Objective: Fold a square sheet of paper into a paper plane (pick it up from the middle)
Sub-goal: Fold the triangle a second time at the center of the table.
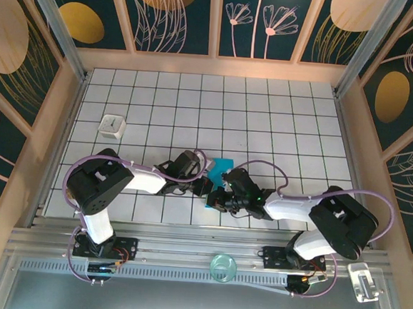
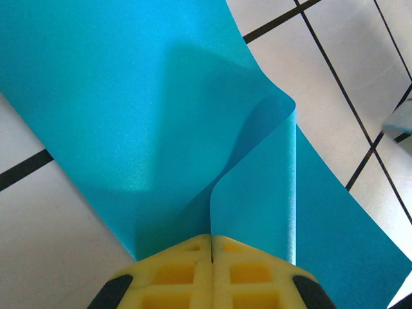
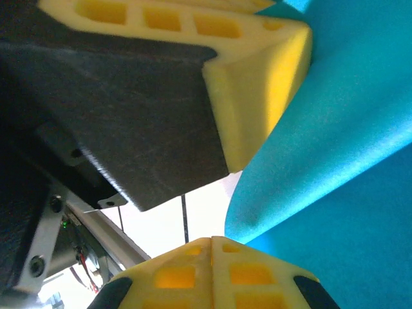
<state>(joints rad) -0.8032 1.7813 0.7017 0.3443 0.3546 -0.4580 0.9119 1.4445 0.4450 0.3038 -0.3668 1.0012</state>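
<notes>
The square sheet of paper point(image 1: 222, 164) is teal-blue and lies near the table's middle, between my two grippers. In the left wrist view the sheet point(image 2: 116, 116) is spread on the tiles, and one flap curls up into the seam of my left gripper point(image 2: 211, 239), which is shut on it. My right gripper point(image 3: 211, 241) is shut too; the curled sheet point(image 3: 335, 129) bulges just to the right of its tips, and no paper shows in its seam. A yellow finger of the left gripper point(image 3: 257, 84) hangs close above. From above, the left gripper point(image 1: 205, 184) and right gripper point(image 1: 217, 198) nearly touch.
A small white cube point(image 1: 112, 125) sits on the tiled table at the left. A clear round dish point(image 1: 222, 267) and a clear block point(image 1: 362, 281) rest on the metal rail by the arm bases. Wooden walls enclose the table point(image 1: 281, 110).
</notes>
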